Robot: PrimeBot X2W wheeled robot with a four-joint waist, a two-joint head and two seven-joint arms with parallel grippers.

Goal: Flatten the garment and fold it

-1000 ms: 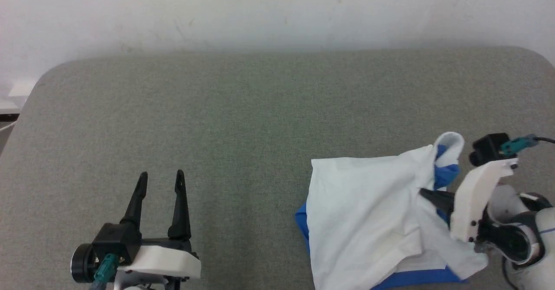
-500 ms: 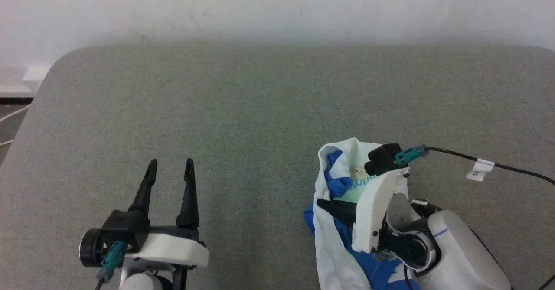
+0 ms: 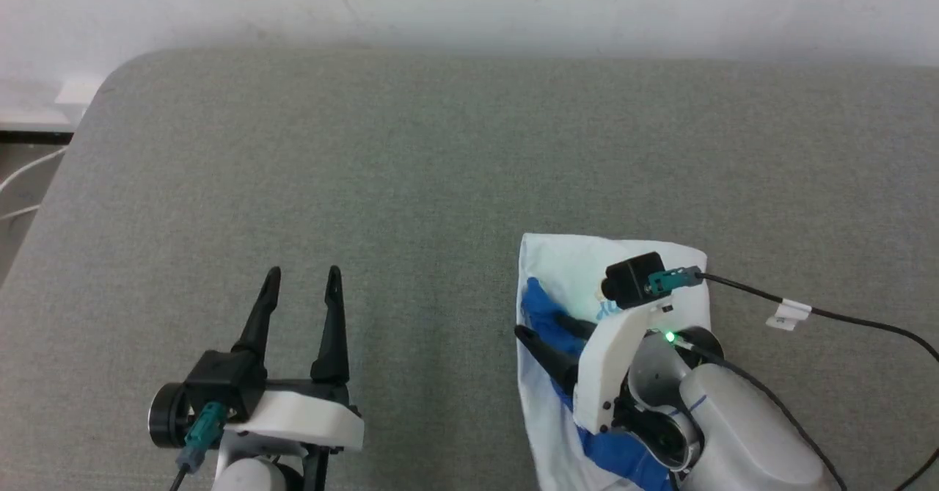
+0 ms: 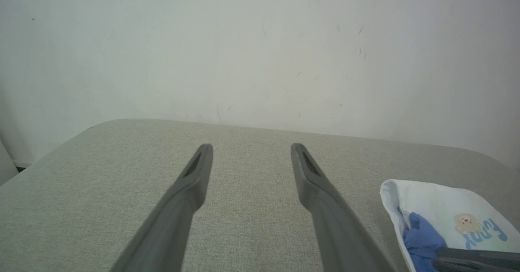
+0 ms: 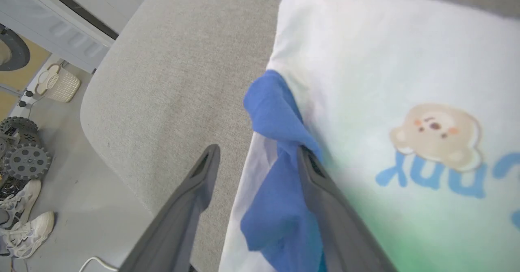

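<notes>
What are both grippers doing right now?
Left gripper: open, empty.
Right gripper: open over the garment, gripping nothing.

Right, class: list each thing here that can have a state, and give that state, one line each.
Shirt: folded small, lying on the table, print up, blue sleeve poking out at one edge.
Left gripper: open, empty, over bare table.
Right gripper: open, fingers astride the shirt's edge, gripping nothing.
</notes>
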